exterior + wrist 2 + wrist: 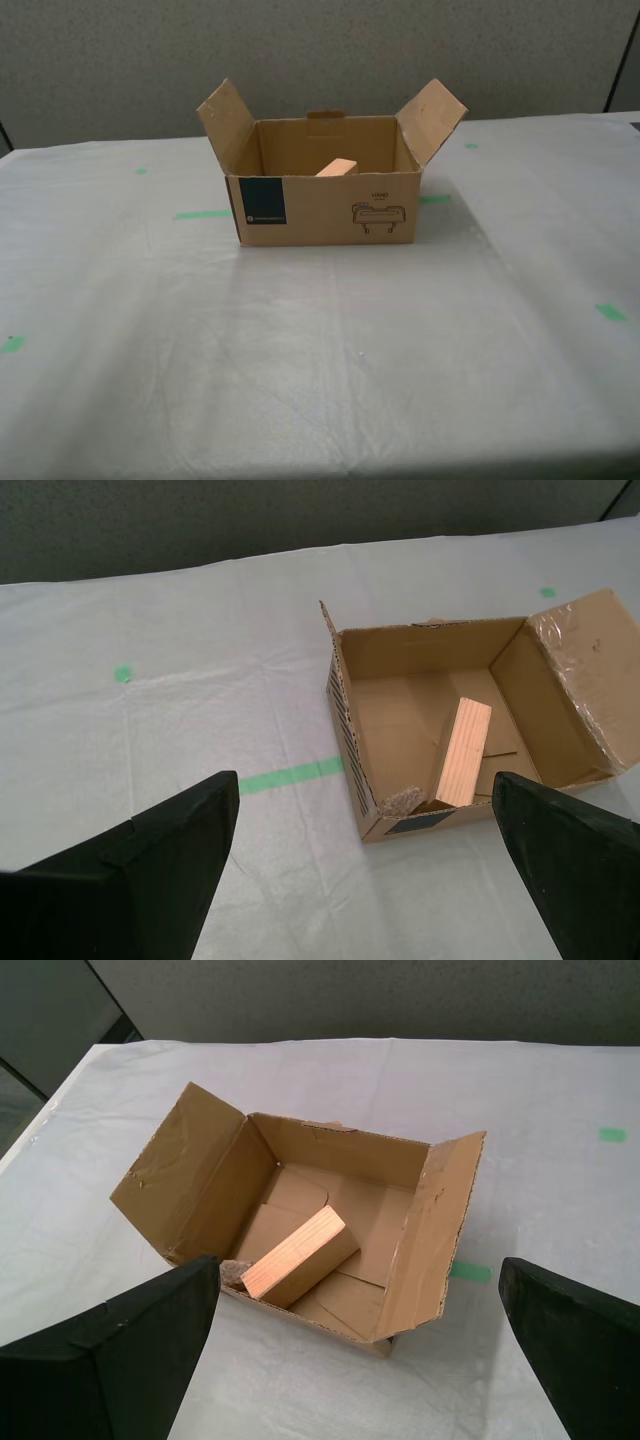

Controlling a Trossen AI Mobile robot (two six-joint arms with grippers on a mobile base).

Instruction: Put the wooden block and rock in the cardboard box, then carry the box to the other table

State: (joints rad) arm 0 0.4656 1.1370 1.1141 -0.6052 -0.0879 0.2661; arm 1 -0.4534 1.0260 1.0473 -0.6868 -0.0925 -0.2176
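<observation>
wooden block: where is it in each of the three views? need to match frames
Exterior view: only the wooden block tip shows above the front wall of the cardboard box.
Second wrist view: the block leans inside the box, near the front wall.
First wrist view: the block lies tilted inside the box.
Shared landmark: the green tape strip beside the box.

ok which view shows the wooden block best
The first wrist view: the wooden block shows an end and two long faces, leaning inside the cardboard box. The second wrist view shows it steeply, partly behind the front wall. The exterior view shows only one tip above the rim.
</observation>
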